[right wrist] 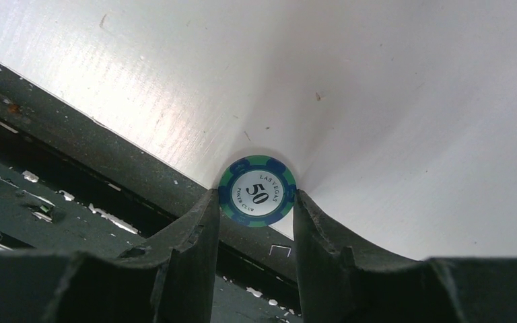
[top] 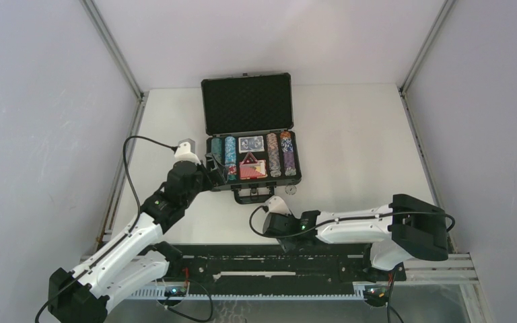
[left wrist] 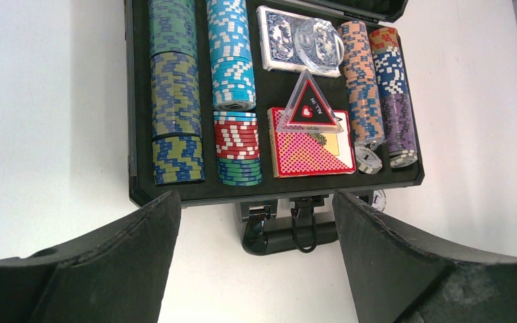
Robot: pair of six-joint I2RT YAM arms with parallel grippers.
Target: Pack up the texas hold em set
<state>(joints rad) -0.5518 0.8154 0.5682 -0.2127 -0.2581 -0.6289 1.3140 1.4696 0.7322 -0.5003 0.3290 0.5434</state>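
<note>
The black briefcase [top: 296, 180] lies open, its foam lid [top: 248, 104] raised. Rows of poker chips [left wrist: 175, 87] fill it, beside a blue deck [left wrist: 276, 40] and a red deck [left wrist: 309, 153]. A triangular button [left wrist: 307, 104] rests between the decks, and a clear round button [left wrist: 318, 40] sits on the blue deck. My left gripper [left wrist: 256, 202] hovers open, nothing in it, before the case's front left, to the left of its handle [left wrist: 289, 235]. My right gripper [right wrist: 254, 198] is shut on a green-and-blue "50" chip [right wrist: 257, 190] at the table's near edge, a fingertip against each side.
A small round clear piece [left wrist: 377, 199] lies on the table just outside the case's front right corner. The black mounting rail [right wrist: 74, 175] runs along the table's near edge, right under the right gripper. White walls and metal posts enclose the table [top: 357, 134].
</note>
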